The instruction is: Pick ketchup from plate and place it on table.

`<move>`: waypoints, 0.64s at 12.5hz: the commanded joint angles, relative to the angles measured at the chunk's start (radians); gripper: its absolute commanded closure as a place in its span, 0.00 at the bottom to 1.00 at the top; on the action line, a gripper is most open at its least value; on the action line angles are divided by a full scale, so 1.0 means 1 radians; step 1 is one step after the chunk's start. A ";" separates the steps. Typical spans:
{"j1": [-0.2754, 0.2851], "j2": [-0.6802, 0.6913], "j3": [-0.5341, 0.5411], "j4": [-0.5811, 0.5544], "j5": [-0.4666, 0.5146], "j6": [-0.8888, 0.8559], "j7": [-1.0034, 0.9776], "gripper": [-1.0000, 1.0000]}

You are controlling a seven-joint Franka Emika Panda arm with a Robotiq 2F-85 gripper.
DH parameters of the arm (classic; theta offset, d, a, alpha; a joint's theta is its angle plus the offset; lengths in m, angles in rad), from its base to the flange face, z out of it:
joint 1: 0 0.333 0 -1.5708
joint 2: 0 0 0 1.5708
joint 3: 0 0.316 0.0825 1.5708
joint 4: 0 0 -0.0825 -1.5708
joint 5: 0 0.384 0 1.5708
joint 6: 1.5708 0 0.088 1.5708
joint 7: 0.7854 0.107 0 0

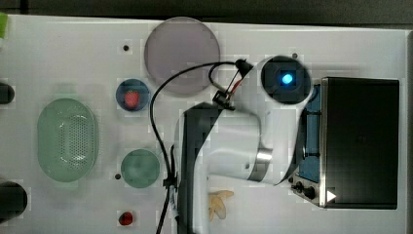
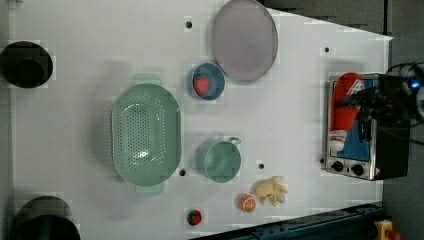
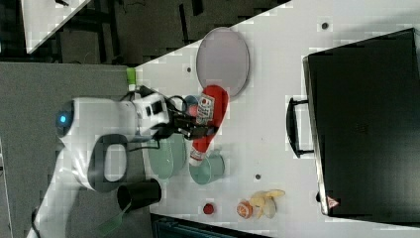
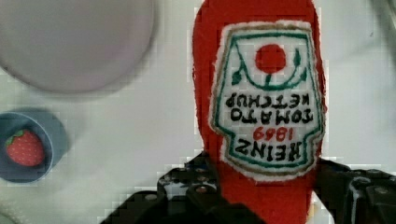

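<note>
Jaws clamp the red ketchup bottle between them, lifted clear above the bench, near the plate.

dark grey floor beyond

The ketchup looks like soft red cloth with a stitched white label. The plate is smooth and matt. The tabletop is smooth white.
</note>
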 commanded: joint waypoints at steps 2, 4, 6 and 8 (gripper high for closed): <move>0.026 -0.054 0.037 -0.148 -0.038 0.161 0.079 0.42; 0.026 -0.044 0.040 -0.237 -0.110 0.268 0.116 0.42; 0.026 -0.010 0.045 -0.296 -0.116 0.329 0.156 0.42; 0.026 0.044 0.049 -0.311 -0.116 0.368 0.158 0.42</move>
